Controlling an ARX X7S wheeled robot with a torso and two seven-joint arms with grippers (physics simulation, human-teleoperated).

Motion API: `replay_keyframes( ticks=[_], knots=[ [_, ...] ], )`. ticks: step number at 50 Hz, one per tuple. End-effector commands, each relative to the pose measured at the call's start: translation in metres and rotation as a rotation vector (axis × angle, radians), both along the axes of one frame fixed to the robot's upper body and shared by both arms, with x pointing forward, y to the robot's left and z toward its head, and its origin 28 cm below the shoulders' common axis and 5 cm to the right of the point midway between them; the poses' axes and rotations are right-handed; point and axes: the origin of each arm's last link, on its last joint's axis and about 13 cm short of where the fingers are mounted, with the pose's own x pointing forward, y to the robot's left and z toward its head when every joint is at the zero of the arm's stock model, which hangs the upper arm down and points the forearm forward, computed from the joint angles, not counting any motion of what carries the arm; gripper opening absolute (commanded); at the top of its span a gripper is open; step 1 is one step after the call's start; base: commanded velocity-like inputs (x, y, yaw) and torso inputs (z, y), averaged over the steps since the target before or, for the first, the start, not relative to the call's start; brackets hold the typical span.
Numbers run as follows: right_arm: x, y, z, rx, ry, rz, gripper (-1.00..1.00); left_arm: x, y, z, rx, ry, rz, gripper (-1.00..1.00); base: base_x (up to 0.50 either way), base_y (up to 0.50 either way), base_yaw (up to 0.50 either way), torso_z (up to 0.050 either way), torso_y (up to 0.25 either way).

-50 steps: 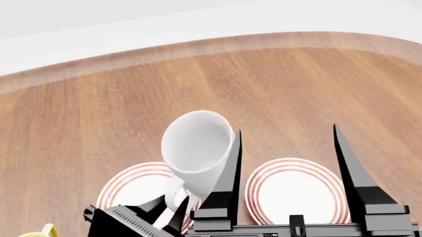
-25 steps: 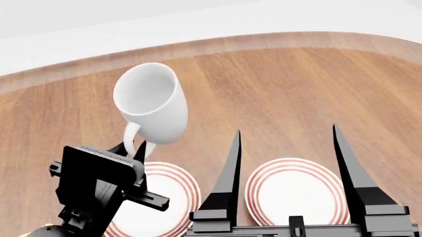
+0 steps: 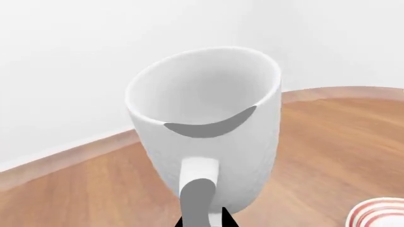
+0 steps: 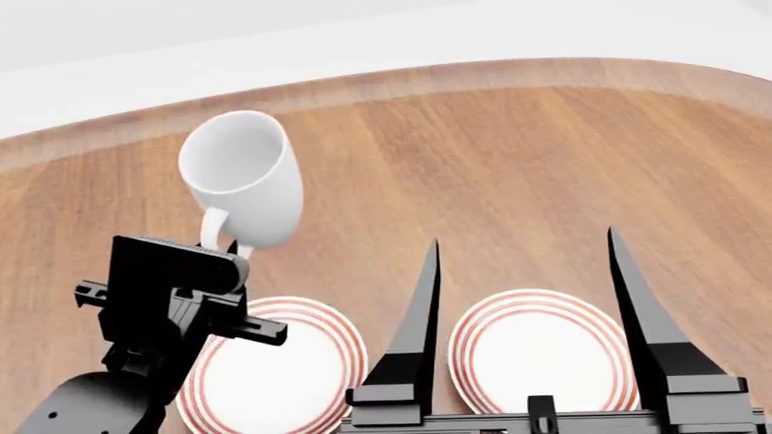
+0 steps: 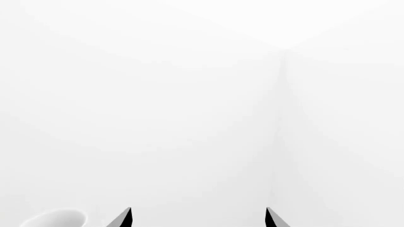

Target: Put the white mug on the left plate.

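Observation:
My left gripper (image 4: 230,251) is shut on the loop handle of the white mug (image 4: 241,176) and holds it in the air, mouth tilted toward the camera, above and beyond the left plate (image 4: 271,366). In the left wrist view the mug (image 3: 208,127) fills the frame, its handle pinched between the black fingertips (image 3: 228,220). The left plate is white with red rings and lies near the table's front, partly hidden by my left arm. My right gripper (image 4: 525,249) is open and empty, fingers pointing up over the right plate (image 4: 537,348).
The wooden table (image 4: 507,163) has a curved far edge against a white wall. A rim of a red-ringed plate (image 3: 379,215) shows in the left wrist view. The right wrist view shows only white wall and a bit of the mug rim (image 5: 54,218).
My left gripper has lifted the white mug up and to the left, from low beside the right gripper to high over the table beyond the left plate. The right arm has not moved.

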Motion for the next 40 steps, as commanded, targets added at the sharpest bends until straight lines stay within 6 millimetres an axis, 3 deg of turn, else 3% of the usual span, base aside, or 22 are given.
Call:
replay_keyframes(
  ticks=[1,40],
  knots=[
    [0.000,0.000,0.000,-0.001,0.000,0.001,1.00,0.003,0.001,-0.002,0.019,0.041,0.027,-1.00,0.00,0.00,0.00,0.000,0.000],
    [0.000,0.000,0.000,-0.001,0.001,0.003,1.00,-0.008,-0.001,-0.050,0.142,0.173,0.029,-1.00,0.00,0.00,0.00,0.000,0.000]
  ],
)
